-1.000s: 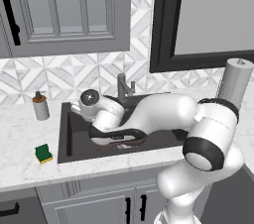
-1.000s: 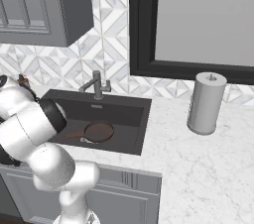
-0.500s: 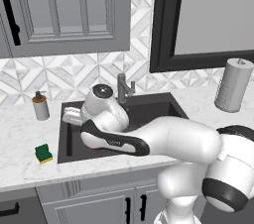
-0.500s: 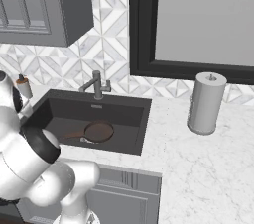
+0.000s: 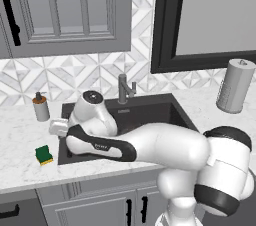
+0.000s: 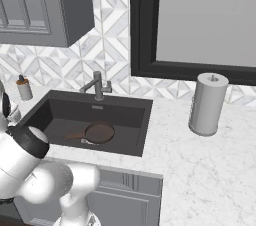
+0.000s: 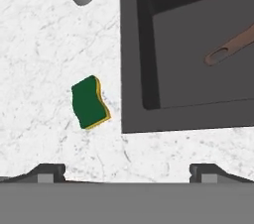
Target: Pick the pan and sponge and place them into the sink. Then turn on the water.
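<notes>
gripper [image 7: 127,171]: two dark fingertips spread fully wide, holding and touching nothing
sponge: small green-topped, yellow-bottomed block [image 7: 90,102] on white marble counter [image 7: 44,54], left of sink
pan: round dark-brown frying pan [image 6: 99,132] inside dark-grey rectangular sink [image 6: 127,107]

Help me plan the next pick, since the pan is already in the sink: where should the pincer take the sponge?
Come straight down on the sponge with the open pincer and close across its two long sides. It lies flat, green face up, on the counter clear of the sink, so its sides look free.

One pan [image 6: 99,132], one sponge [image 7: 89,102], one sink [image 6: 131,120].
</notes>
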